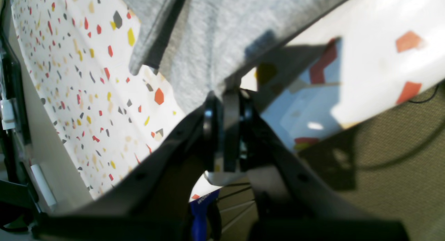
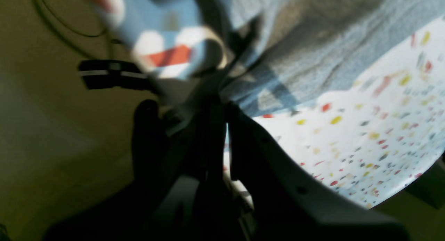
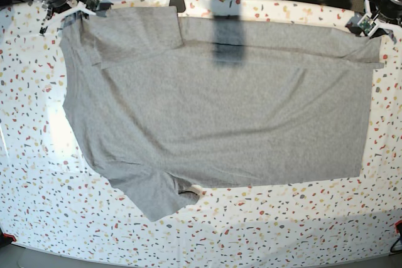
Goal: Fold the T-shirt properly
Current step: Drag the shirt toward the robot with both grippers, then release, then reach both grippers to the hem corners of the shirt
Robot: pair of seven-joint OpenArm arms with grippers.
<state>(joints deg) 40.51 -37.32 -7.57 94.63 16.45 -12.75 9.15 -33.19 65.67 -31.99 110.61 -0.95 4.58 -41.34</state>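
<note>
The light grey T-shirt (image 3: 220,117) lies spread plain side up over the speckled table (image 3: 251,230). One sleeve (image 3: 160,196) points toward the near edge, and the other (image 3: 135,29) is folded in at the far left. My left gripper (image 3: 369,24) is at the far right corner, shut on the shirt's edge (image 1: 215,42); the pinch shows in the left wrist view (image 1: 226,95). At the far left corner my right gripper (image 3: 68,12) is also shut on the cloth (image 2: 306,42), fingers together (image 2: 224,107).
The table's far edge (image 3: 276,1) runs just behind both grippers, with dark floor beyond. A cable (image 1: 399,154) lies on the olive carpet below the edge. A dark shadow (image 3: 229,42) falls across the shirt's far side.
</note>
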